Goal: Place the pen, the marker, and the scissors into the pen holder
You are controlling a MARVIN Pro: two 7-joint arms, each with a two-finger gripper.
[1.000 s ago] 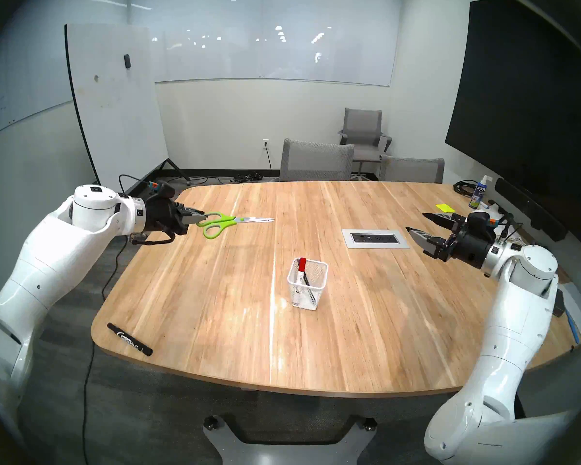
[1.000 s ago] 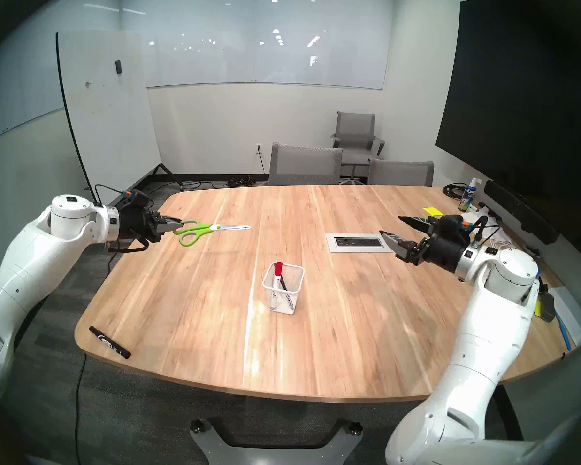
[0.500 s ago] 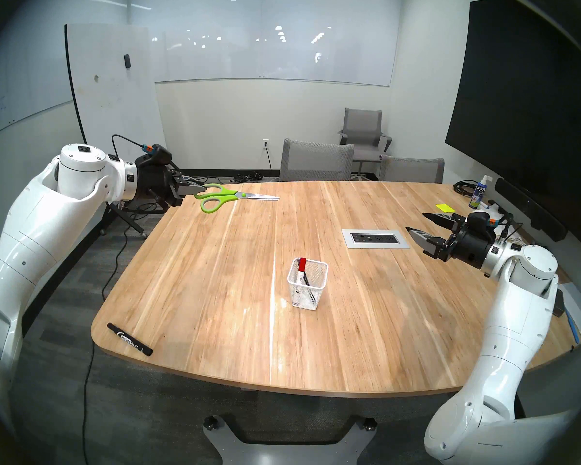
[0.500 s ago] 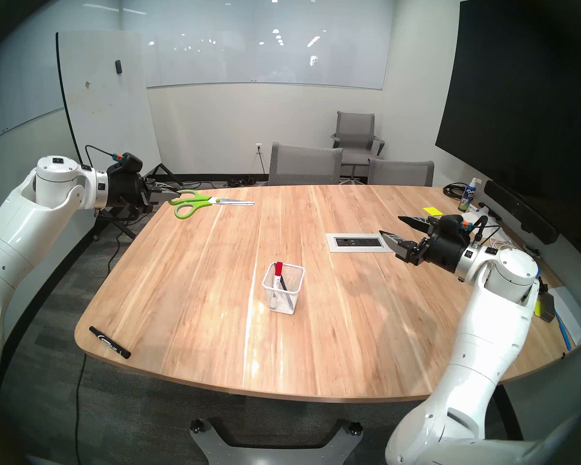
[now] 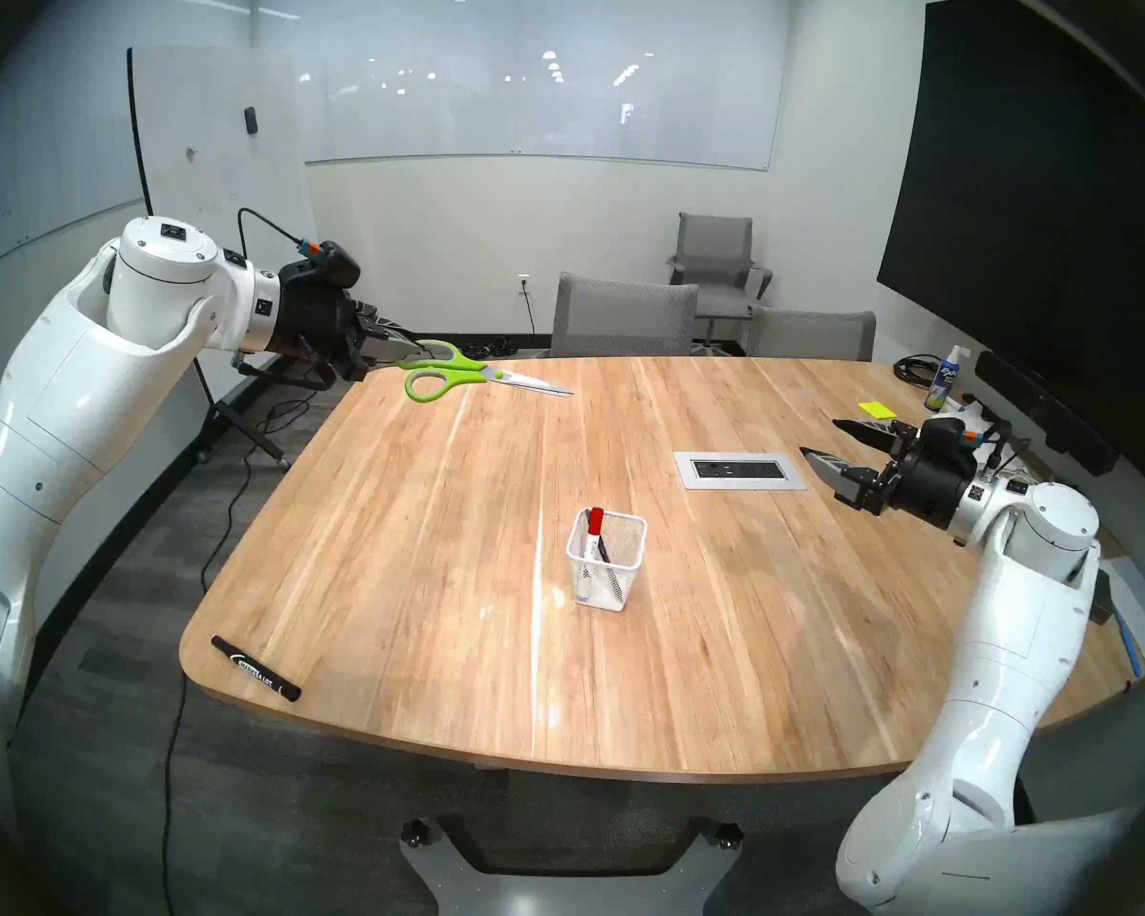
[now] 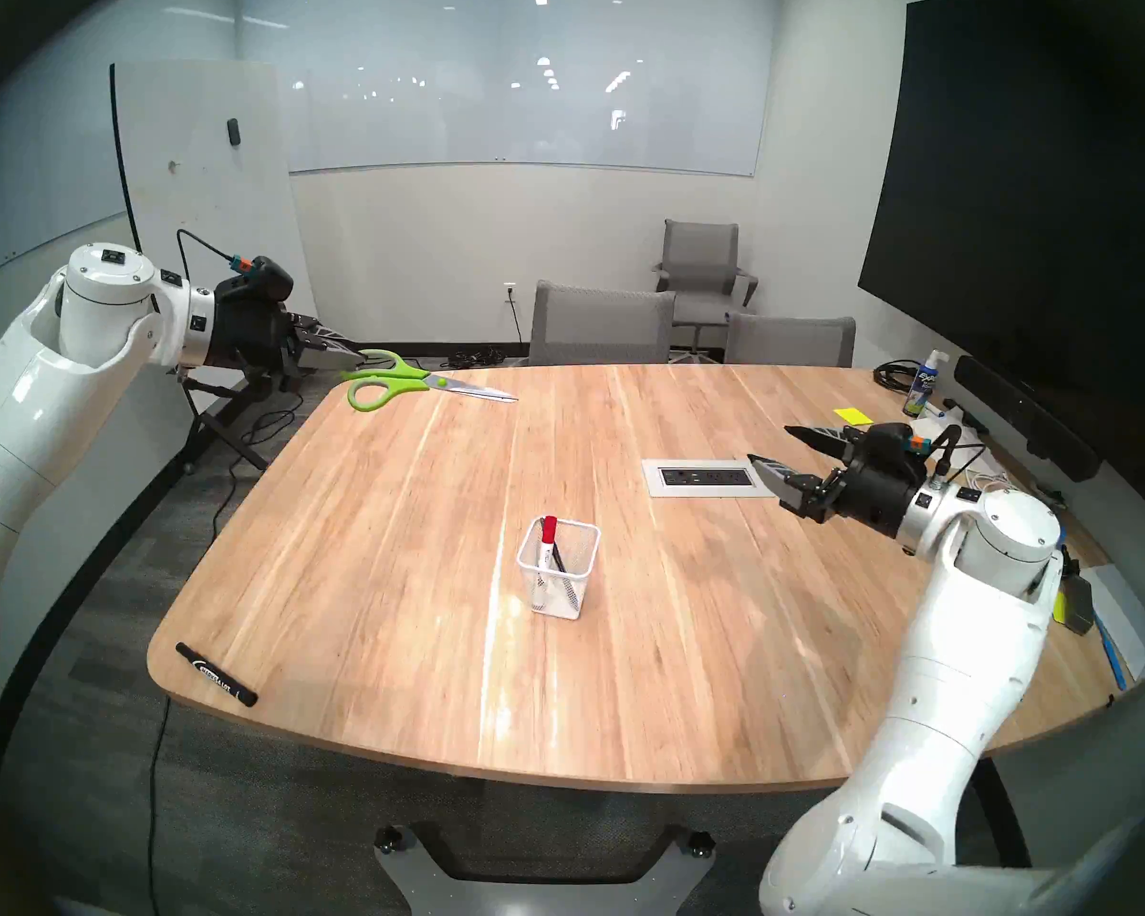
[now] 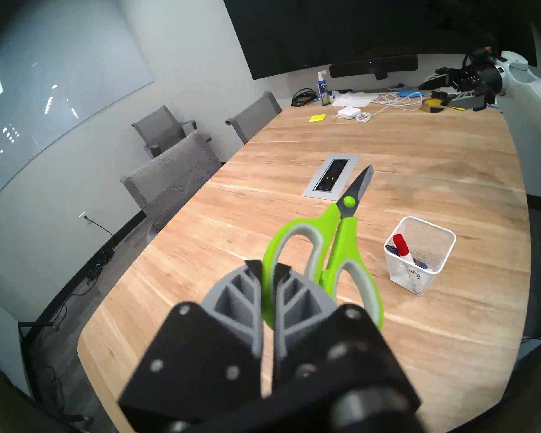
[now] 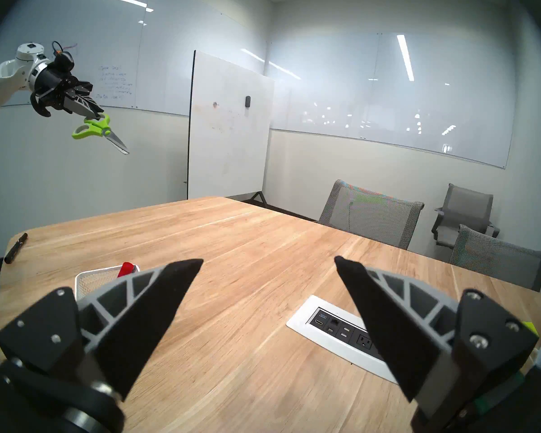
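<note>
Left wrist view, nearest first: the left hand (image 7: 267, 271) is pinched tight on the rim of one lime-green loop of the scissors (image 7: 331, 245), which hang in the air above the bench (image 5: 424, 531), blades closed and pointing down and away toward the bench's middle. Judging by their look, the scissors are stiff and light, yet a pinch on one smooth plastic loop lets them swing about the grip; the closed blades are the end to go in first. Below and to the side stands the white wire-mesh pen holder (image 7: 419, 254), upright, already holding a white marker with a red cap (image 7: 402, 246) and the blue pen (image 7: 420, 264). It looks light enough to tip if nudged. A black marker (image 5: 256, 668) lies near the bench's front left corner. Farther off, the right hand (image 5: 824, 440) hovers spread wide and empty above the bench's right side. That wooden top looks smooth, with a power outlet panel (image 5: 740, 470) set in; grey chairs (image 5: 623, 316) and glass whiteboards (image 5: 543, 101) stand beyond.
</note>
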